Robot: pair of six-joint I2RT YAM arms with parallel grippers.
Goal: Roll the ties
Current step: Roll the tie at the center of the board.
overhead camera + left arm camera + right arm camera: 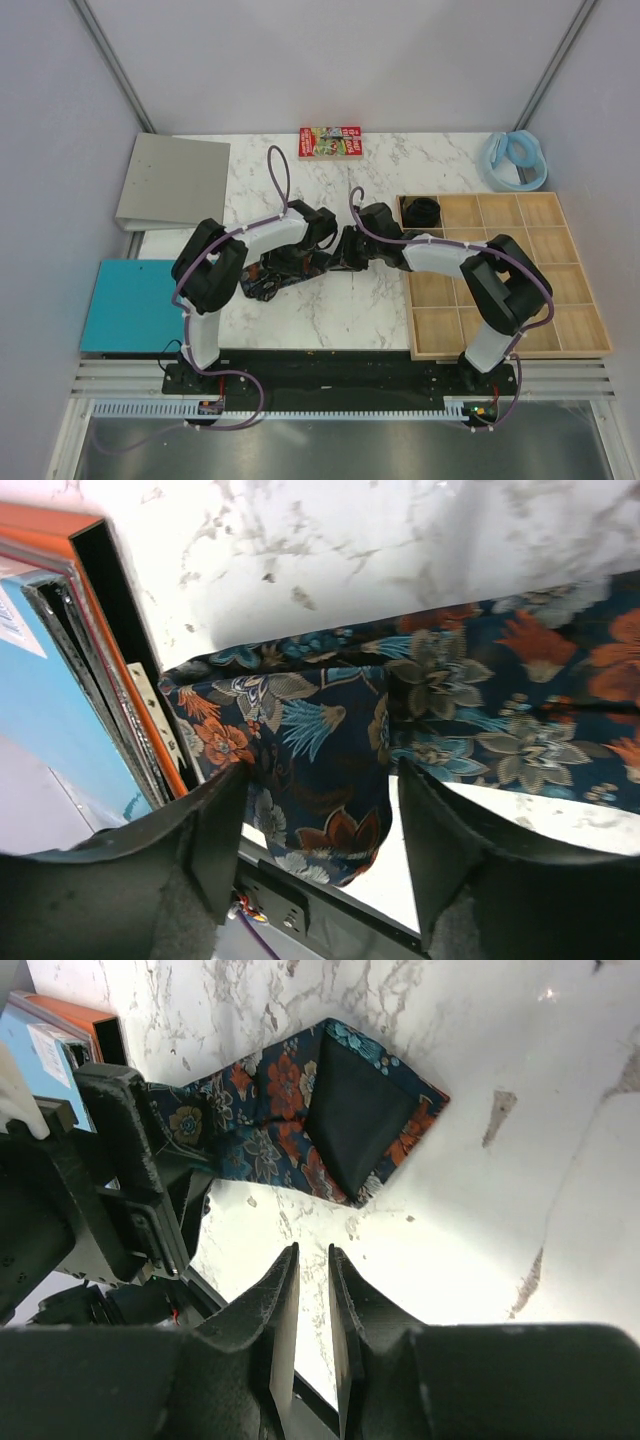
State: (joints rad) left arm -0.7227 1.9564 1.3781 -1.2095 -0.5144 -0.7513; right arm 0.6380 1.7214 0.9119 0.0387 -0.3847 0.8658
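Progress looks like one down, at least one to go. Starting on the left, the left gripper [322, 780] has its jaws spread wide over a bunched stretch of the flat tie [450, 700], not pinching it as far as I can tell. That tie lies unrolled on the marble table [520, 1160] mid-scene, no coil started. The right gripper [312, 1255] hovers just short of its pointed end, jaws a narrow slit apart, empty. Over on the right, a rolled tie [421, 211] sits in the far-left corner compartment of the wooden tray [560, 330]. Only the overhead shows that coil; only the right wrist view shows the tip's black lining.
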